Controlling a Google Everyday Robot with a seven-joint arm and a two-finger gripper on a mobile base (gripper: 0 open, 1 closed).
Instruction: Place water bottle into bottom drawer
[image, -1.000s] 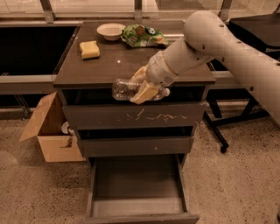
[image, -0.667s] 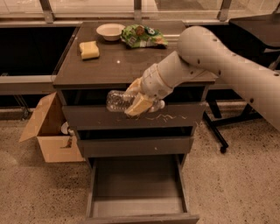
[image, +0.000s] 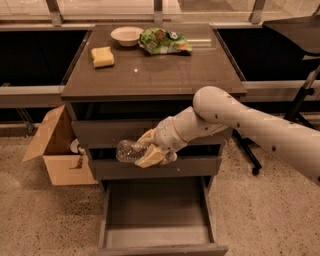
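Bottom drawer (image: 159, 215) sits wide open right under the gripper (image: 150, 151), front edge well out. Jaws are clamped on the water bottle (image: 127, 150), which pokes out sideways.

Bowl (image: 126, 35), green snack bag (image: 164, 41), sponge (image: 102, 56), cardboard box (image: 55, 150)

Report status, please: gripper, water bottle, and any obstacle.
Gripper shut on water bottle, in front of the middle drawer. Bottle sideways, above the open bottom drawer. No obstacle seen below it.

water bottle (image: 125, 150) in tool (image: 146, 149), above bottom drawer (image: 157, 212)
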